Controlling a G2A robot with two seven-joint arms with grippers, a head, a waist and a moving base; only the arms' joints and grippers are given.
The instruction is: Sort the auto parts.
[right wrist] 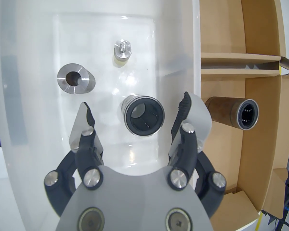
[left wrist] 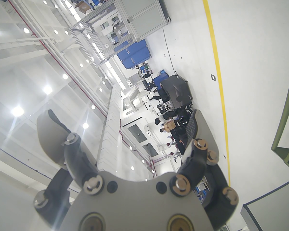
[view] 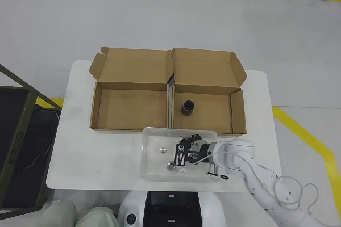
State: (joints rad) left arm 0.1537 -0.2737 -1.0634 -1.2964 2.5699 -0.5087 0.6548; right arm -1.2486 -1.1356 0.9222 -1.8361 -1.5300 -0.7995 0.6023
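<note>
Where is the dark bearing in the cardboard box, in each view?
Top view: the bearing is in the right box, near the wall next to the other box.
Left wrist view: not in it.
Right wrist view: the bearing lies on its side on the box floor, beside the tray.
Shared landmark: the tray just before that box.

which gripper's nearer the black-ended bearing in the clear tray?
Right. The right gripper hangs over the clear tray, its open fingers either side of the bearing, not touching it. The left gripper is open too, turned out toward the room, away from the tray.
</note>
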